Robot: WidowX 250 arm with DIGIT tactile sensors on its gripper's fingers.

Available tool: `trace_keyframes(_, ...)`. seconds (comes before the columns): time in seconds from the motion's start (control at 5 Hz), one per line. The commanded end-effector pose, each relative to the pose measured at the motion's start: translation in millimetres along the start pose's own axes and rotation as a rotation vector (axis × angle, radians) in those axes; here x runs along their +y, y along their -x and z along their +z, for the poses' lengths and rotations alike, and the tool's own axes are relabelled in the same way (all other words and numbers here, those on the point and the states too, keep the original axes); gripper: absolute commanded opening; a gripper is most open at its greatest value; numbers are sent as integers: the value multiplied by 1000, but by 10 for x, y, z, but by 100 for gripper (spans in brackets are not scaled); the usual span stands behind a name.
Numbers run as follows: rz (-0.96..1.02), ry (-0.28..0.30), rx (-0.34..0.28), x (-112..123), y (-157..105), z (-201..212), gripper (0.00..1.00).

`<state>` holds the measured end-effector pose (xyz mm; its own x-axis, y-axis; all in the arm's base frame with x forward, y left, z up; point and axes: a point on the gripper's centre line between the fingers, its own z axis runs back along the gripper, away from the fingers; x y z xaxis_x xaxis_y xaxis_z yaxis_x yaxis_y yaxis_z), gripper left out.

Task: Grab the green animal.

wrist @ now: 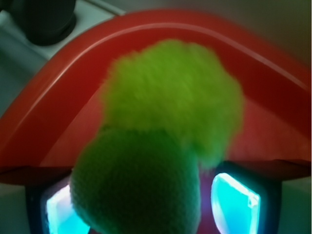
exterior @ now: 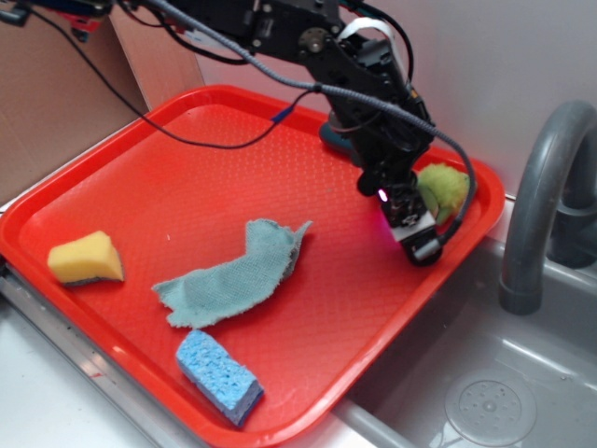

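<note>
The green animal (exterior: pixel 446 191) lies in the far right corner of the red tray (exterior: pixel 187 187), close to the rim. In the wrist view its fuzzy yellow-green body (wrist: pixel 175 97) fills the middle, and its darker green head (wrist: pixel 136 185) sits between my fingers. My gripper (wrist: pixel 151 204) is open around the head. The left finger (wrist: pixel 58 212) touches it and the right finger (wrist: pixel 234 202) stands a little apart. In the exterior view my gripper (exterior: pixel 422 207) is low over the tray, right beside the toy on its left.
A pale grey-green rag (exterior: pixel 233 275) lies mid-tray, a yellow sponge (exterior: pixel 86 259) at the left, a blue sponge (exterior: pixel 219 375) at the front. A dark blue object (exterior: pixel 334 140) is partly hidden behind the arm. A sink (exterior: pixel 485 392) and grey faucet (exterior: pixel 536 205) stand to the right.
</note>
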<state>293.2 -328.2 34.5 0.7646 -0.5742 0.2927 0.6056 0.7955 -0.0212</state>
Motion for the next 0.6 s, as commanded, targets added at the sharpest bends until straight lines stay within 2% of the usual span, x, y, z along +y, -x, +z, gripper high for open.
trace_keyframes(0.0,25,4,-61,-141,-61,162,0)
trace_keyframes(0.2,72,-10,-65,-111,5,299,0)
trace_keyframes(0.4,212,-17,32,-49,234,850,0)
